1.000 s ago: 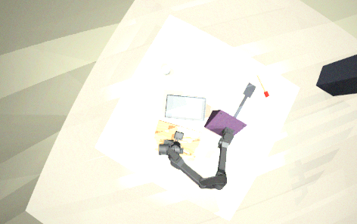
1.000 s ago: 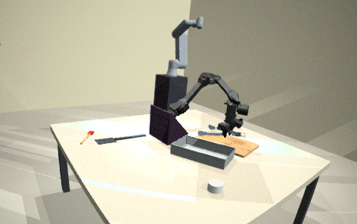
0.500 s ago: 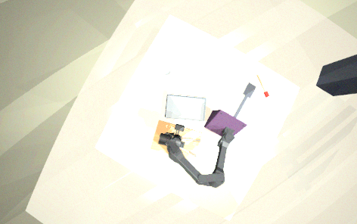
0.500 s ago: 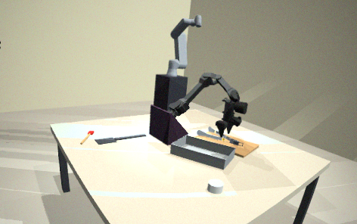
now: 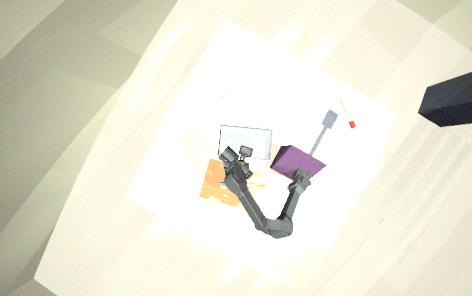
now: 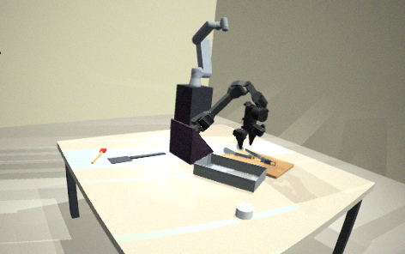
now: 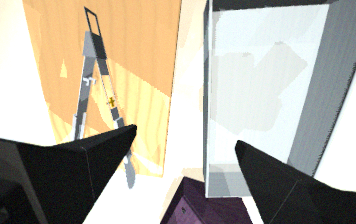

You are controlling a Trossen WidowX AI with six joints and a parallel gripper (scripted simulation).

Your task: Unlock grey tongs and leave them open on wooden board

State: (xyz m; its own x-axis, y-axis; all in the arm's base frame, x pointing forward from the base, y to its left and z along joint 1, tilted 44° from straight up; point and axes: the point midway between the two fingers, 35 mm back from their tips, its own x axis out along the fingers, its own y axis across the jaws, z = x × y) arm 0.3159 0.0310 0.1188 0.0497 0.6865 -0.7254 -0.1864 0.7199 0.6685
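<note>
The grey tongs lie on the wooden board, their two arms spread in a V from the hinge. The end of one arm reaches past the board's edge in the wrist view; the other arm's end is hidden behind a finger. My gripper is wide open and empty, above and to one side of the tongs. In the wrist view its fingertips span the gap between board and tin. The roasting tin stands beside the board with no tongs across it.
A purple wedge-shaped block stands by the arm's base. A dark spatula and a red-headed stick lie farther off. A white round pot stands beyond the tin.
</note>
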